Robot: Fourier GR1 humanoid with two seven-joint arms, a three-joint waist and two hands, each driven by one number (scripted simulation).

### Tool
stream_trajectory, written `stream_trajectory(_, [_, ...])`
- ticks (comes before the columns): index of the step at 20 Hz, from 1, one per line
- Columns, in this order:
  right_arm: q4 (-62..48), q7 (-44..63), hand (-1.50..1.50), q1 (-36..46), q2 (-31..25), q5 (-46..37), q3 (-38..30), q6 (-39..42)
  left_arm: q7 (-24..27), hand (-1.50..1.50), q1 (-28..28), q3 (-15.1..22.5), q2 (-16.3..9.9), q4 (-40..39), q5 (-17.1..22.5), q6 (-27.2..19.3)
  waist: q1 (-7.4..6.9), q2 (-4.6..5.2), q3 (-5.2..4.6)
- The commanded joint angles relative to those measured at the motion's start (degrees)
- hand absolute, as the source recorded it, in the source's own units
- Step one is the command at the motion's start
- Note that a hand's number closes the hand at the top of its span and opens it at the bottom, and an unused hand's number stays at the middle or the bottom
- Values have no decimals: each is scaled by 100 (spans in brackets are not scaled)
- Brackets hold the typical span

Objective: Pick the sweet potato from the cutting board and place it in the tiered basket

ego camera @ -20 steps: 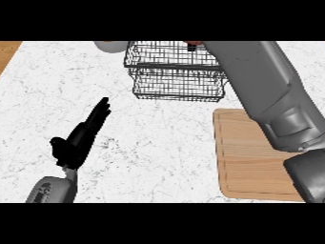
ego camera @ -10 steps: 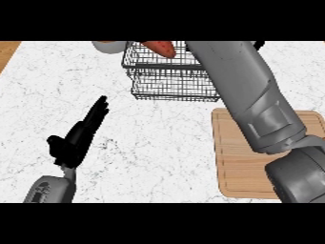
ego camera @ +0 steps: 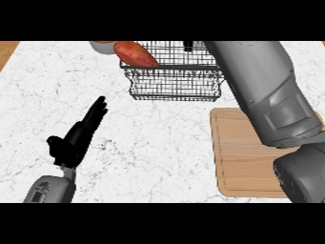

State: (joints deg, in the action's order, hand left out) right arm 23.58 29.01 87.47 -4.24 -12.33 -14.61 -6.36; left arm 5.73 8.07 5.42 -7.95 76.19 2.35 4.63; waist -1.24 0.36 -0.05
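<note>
Lower left of the frame, the left hand [ego camera: 77, 138] lies over the white marble counter [ego camera: 38, 86] with its fingers straight and close together, pointing up and to the right, thumb stuck out to the left; it holds nothing and touches no object. On the right, the big grey right forearm [ego camera: 270, 95] runs from the lower right corner up to the top edge, and it covers nearly everything beyond its wrist. Only a small black bit of the right hand [ego camera: 188, 45] peeks out at the top of the frame above the basket, so I cannot tell how its fingers are set or whether they touch anything. The sweet potato [ego camera: 135, 53] sits at the upper left corner of the black wire tiered basket [ego camera: 175, 83], top centre of the frame, tilted across the rim; whether it rests inside the top tier or on the wire is hard to make out. The wooden cutting board [ego camera: 238, 157] lies at the lower right, partly hidden under the arm, with its bare surface showing.
</note>
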Motion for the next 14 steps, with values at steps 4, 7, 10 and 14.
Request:
stream_trajectory(4, [286, -213, -150, -351, -879, -574, 144, -1259, -73, 0, -198, -131, -133, 137, 161, 154, 103, -48, 4])
stream_trajectory(7, [421, -394, -150, -444, -1264, -590, -36, -1741, -47, 0, -186, -47, -83, 242, 44, 74, 68, -28, 5])
stream_trajectory(10, [908, -990, -150, -976, -1674, -178, -422, -1530, 66, 0, -60, -158, -31, -40, 95, 66, 217, -42, 11])
stream_trajectory(14, [1108, -1470, -150, -1619, -2355, 298, -897, -912, -296, 0, 129, -246, -97, 112, 120, 9, 191, -30, 15])
